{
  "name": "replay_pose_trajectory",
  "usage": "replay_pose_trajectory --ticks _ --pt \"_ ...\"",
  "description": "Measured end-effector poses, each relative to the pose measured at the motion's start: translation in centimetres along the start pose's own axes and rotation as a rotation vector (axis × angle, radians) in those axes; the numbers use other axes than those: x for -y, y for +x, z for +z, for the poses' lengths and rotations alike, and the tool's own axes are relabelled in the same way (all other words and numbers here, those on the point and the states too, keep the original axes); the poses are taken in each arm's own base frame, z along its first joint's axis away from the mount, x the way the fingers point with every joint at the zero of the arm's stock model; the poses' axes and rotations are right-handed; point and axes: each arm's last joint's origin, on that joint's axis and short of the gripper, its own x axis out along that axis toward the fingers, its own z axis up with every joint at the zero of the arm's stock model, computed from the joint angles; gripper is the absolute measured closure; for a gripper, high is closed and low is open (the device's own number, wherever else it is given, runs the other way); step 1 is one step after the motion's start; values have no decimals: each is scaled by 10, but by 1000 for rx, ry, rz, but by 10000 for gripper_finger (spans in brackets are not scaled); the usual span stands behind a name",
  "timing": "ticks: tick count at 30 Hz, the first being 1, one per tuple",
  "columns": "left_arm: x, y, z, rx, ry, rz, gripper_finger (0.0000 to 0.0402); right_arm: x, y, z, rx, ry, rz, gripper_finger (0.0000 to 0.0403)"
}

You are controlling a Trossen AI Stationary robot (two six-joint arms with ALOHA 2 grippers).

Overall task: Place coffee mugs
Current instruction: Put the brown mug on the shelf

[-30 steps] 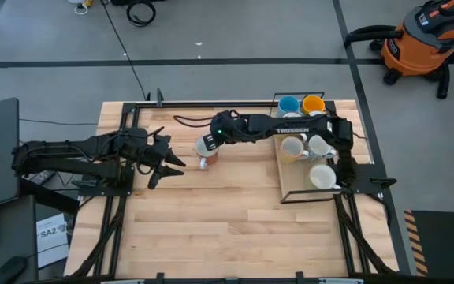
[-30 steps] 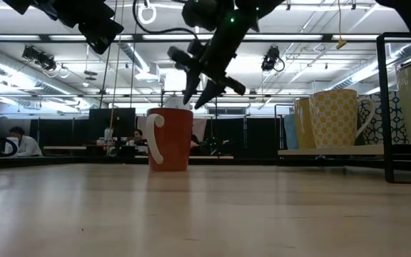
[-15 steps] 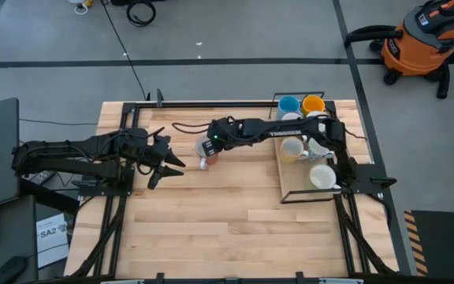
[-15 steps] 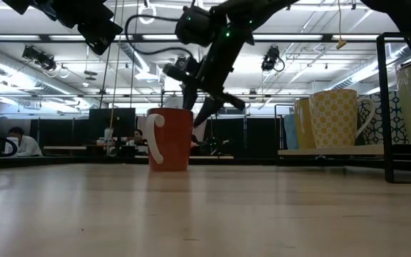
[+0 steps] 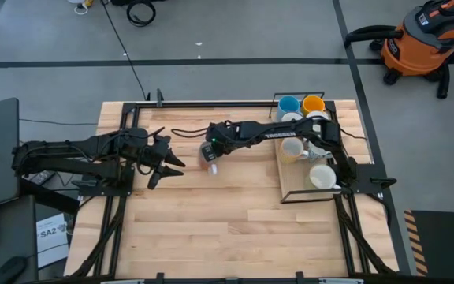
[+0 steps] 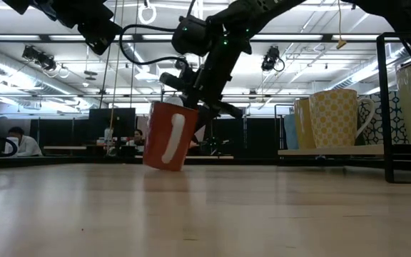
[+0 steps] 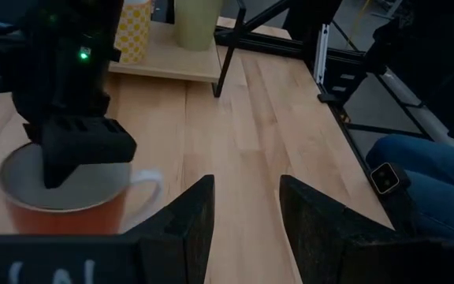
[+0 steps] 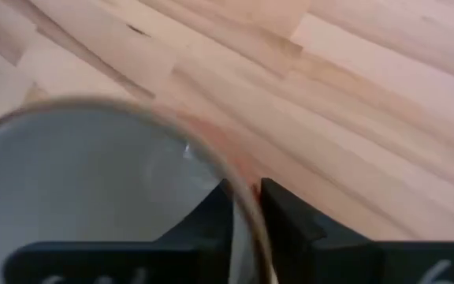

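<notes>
The red-orange mug [image 6: 165, 135], glossy ceramic with a white handle and pale inside, sits tilted on the wooden table [image 5: 211, 213] near the upper middle of the high view. The right gripper [image 8: 245, 207] pinches its rim, one finger inside and one outside. Seven more mugs crowd the small wooden tray [image 5: 294, 183] at right. The left gripper [image 7: 243, 217] waits at left, fingers parted, empty.

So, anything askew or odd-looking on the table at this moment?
Yes: the red-orange mug is tilted, one edge of its base off the table, not standing flat. The right gripper pinches its rim, one finger inside. The left gripper waits open nearby. Nothing is spilled.
</notes>
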Motion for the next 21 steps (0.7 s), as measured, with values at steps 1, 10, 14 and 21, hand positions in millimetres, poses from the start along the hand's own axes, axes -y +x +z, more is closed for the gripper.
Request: replay_pose_trajectory --ticks 1,10,14,21 --pt "0 0 0 0 0 0 251 0 0 0 -1 -9 2 343" --pt "0 0 0 1 0 0 251 2 -16 -1 -59 -162 19 370" --pt "0 0 0 0 -7 0 251 2 -45 0 -98 -228 60 366" --pt "0 0 0 0 -7 0 251 4 -121 -2 -121 -451 180 367"
